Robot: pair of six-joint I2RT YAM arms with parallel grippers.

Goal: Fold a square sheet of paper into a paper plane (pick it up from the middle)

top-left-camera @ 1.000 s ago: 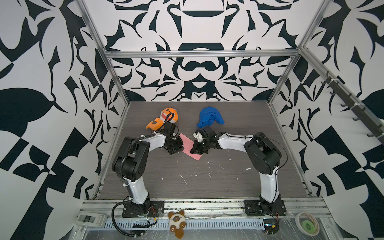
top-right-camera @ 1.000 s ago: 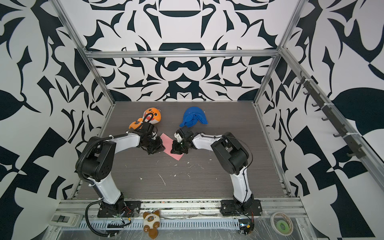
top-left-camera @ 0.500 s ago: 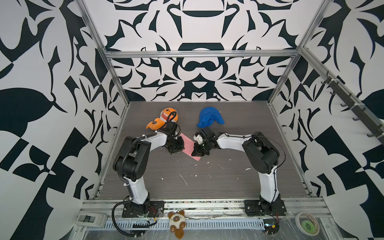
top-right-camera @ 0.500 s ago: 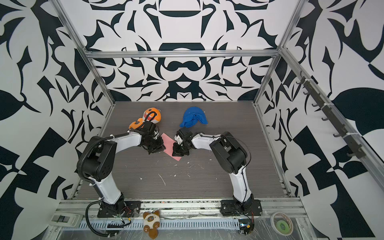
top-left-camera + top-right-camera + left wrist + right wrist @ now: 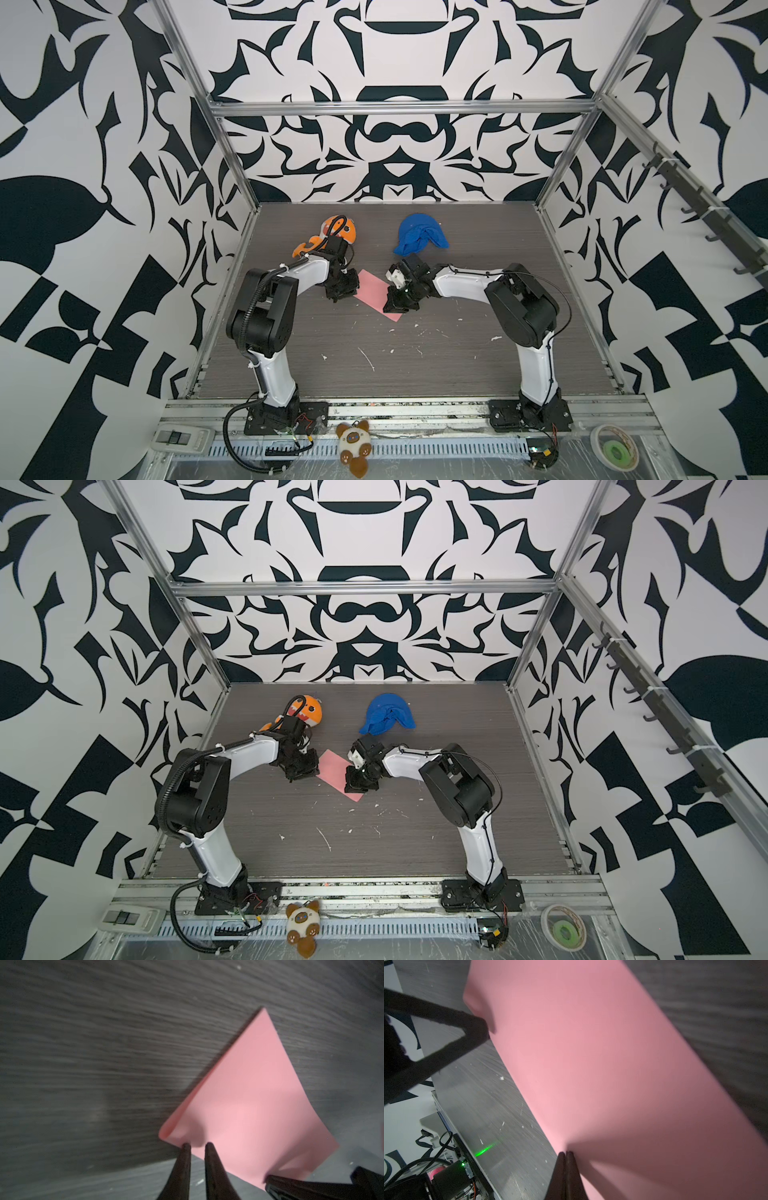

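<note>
While the square sheet of paper point(image 5: 376, 294) is seen lying on the table point(image 5: 415, 365) between both arms, doubled into a narrow rectangle, the half-fold is judged done or being creased. The left claw point(image 5: 197, 1145) is narrowly parted, tips touching the long folded edge near its left corner; a grip cannot be confirmed. The right claw point(image 5: 566, 1153) is closed tight, tips set at the long edge. Next, probably, one end must be pinned while a corner is lifted over for the nose.
</note>
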